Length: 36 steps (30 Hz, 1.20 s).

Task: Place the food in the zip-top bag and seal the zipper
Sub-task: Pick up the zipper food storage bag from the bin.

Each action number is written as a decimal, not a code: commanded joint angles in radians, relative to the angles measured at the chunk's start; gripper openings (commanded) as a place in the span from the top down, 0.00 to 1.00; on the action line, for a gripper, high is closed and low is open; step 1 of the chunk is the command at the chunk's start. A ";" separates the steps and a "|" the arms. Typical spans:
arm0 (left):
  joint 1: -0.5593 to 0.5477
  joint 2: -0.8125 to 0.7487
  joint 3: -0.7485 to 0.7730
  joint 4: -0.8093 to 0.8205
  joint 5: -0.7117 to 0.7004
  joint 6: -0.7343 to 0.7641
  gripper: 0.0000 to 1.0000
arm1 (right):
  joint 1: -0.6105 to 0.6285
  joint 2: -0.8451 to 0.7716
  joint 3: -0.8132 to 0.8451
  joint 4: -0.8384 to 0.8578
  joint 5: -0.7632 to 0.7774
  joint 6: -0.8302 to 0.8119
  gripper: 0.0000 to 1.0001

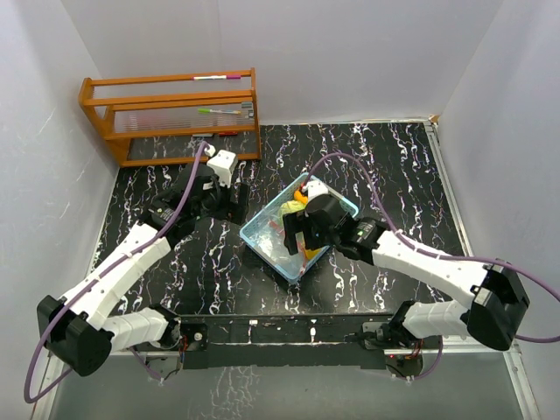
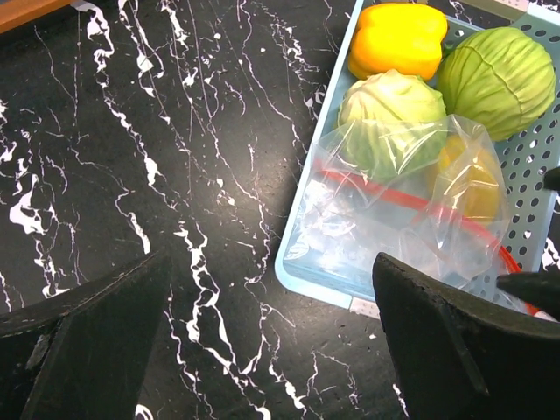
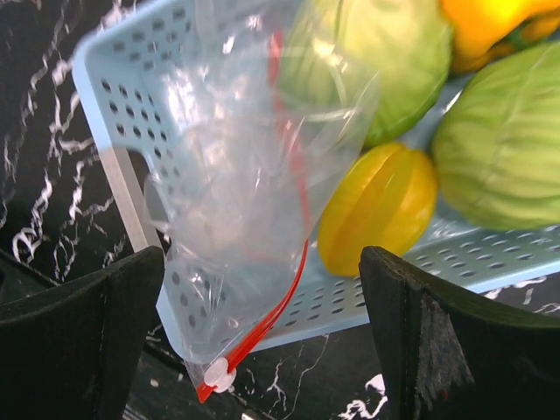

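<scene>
Right gripper (image 3: 262, 254): jaws wide apart, nothing between them. It hangs over the near corner of the light blue tray (image 3: 105, 105), directly above the zip-top bag (image 3: 236, 192).

Left gripper (image 2: 271, 262): jaws also spread and empty, over bare black marbled tabletop (image 2: 131, 131) just beside the tray's left rim.

Bag: crumpled inside the tray, partly draped over a green cabbage (image 3: 385, 61), one end spilling over the rim. Looks empty. The zipper (image 3: 297, 271) runs as a red line down its length to a white slider tab (image 3: 219, 376) at the overhanging end. Cannot tell whether the mouth is open or closed.

Food, all outside the bag:
- second cabbage (image 3: 507, 149)
- yellow ridged fruit (image 3: 381, 206), touching the bag
- yellow bell pepper (image 2: 398, 39) at the far end

Progress: judged as the very start. No loading or sealing done, and the bag likely has to be lifted free first.

Room: tray walls and packed produce crowd any grasp inside. Open tabletop lies left and in front of the tray. The wooden rack (image 1: 171, 114) stands well apart at the far left.
</scene>
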<state>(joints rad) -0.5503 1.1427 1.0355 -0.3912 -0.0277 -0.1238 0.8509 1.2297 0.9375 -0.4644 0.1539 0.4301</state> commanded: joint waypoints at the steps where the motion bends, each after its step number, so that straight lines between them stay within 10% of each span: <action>1: -0.005 -0.059 -0.003 -0.029 -0.027 0.005 0.03 | 0.028 -0.005 -0.031 0.088 -0.033 0.053 0.02; 20: -0.006 -0.085 0.005 -0.035 -0.027 0.000 0.03 | 0.031 0.105 -0.132 0.272 -0.009 0.083 0.10; 23: -0.005 -0.089 0.006 -0.035 -0.030 -0.001 0.03 | 0.031 0.102 -0.142 0.300 0.024 0.082 0.31; 27: -0.005 -0.100 0.008 -0.035 -0.025 -0.006 0.03 | 0.031 0.093 -0.134 0.303 0.093 0.095 0.87; 36: -0.004 -0.152 0.003 0.000 0.021 -0.071 0.03 | 0.031 -0.109 -0.084 0.296 0.242 0.172 0.92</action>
<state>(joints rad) -0.5522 1.0454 1.0332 -0.4160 -0.0406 -0.1471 0.8783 1.2728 0.7948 -0.2279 0.2562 0.5442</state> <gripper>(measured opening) 0.971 0.078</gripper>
